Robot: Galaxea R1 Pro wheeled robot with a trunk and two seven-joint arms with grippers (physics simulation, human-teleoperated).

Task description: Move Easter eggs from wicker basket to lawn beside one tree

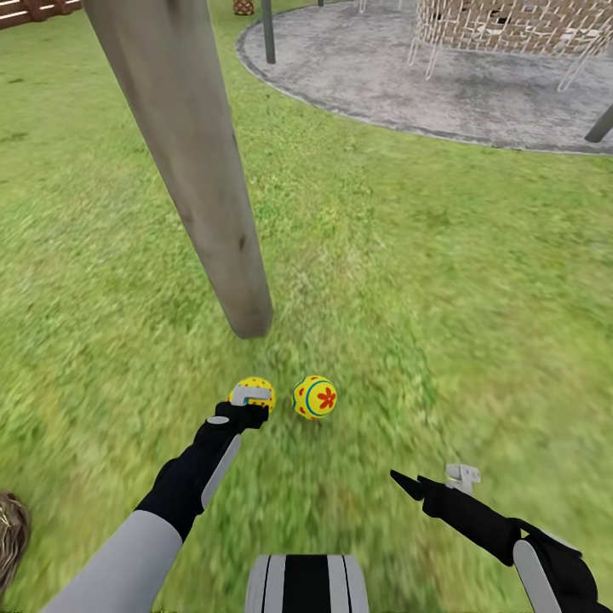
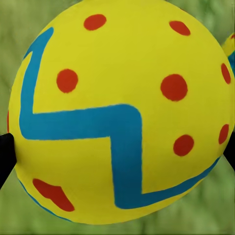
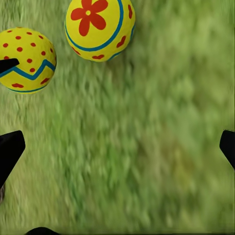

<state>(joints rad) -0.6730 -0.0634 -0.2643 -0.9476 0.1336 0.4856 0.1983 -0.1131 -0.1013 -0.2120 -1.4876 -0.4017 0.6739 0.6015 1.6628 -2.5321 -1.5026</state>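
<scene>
A slim pale tree (image 1: 197,179) leans across the lawn (image 1: 443,281) and meets the grass just beyond my hands. Close to its foot are two Easter eggs. The flower-patterned egg (image 1: 314,397) (image 3: 100,27) lies free on the grass. The zigzag-and-dots egg (image 1: 255,392) (image 2: 117,93) (image 3: 27,58) sits right beside it at grass level, between the fingers of my left gripper (image 1: 252,403) (image 2: 117,154), whose black tips press both of its sides. My right gripper (image 1: 430,478) (image 3: 117,147) hovers open over bare grass nearer to me. An edge of the wicker basket (image 1: 10,532) shows at lower left.
A grey paved round patio (image 1: 400,72) lies beyond the tree, with a pale woven seat (image 1: 511,25) and a dark pole (image 1: 268,30) on it. Brown fence slats (image 1: 34,8) show at the far left. Open grass stretches to the right.
</scene>
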